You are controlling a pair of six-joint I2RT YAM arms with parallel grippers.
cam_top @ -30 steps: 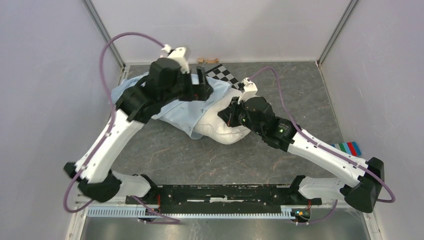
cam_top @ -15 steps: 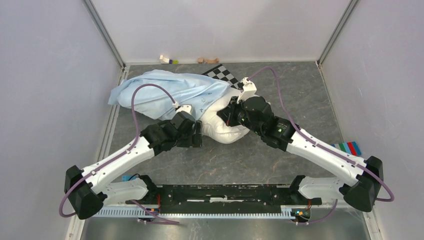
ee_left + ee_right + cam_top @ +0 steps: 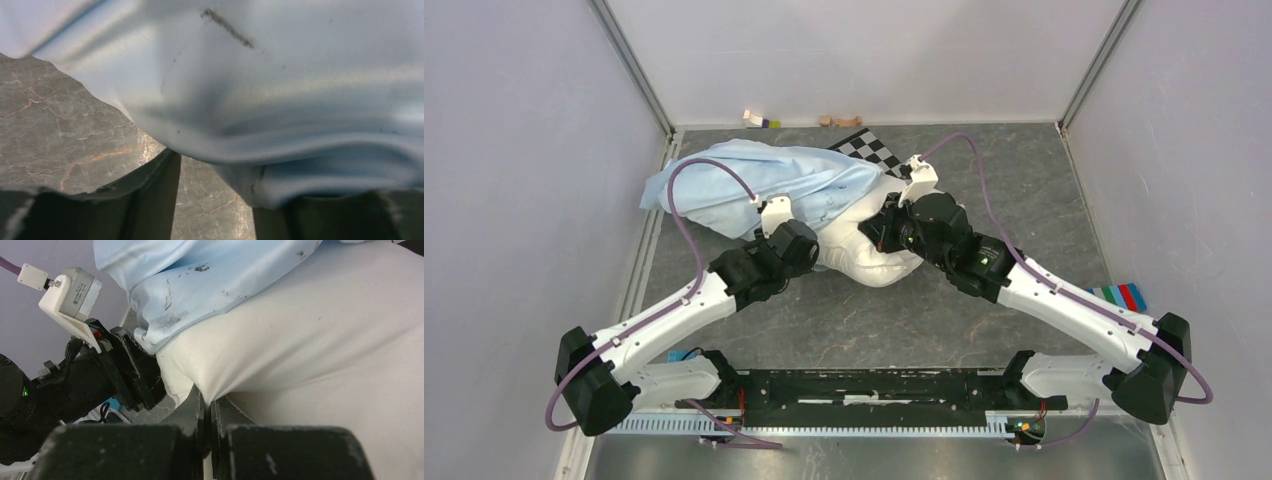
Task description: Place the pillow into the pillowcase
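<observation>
The right claw [image 3: 206, 402] is pressed together, pinching a fold of the pillow [image 3: 325, 340]. The pillow lies mid-table, its far left end covered by the pillowcase [image 3: 210, 280]. The left claw [image 3: 212, 200] is spread, its fingers right at the pillowcase's near hem, with bare table [image 3: 60, 130] showing between them.

The left claw [image 3: 812, 258] has swung back from above the far part of the pillowcase [image 3: 754, 185] to its near edge beside the pillow [image 3: 869, 265], then edged closer, uncovering the pillowcase.
</observation>
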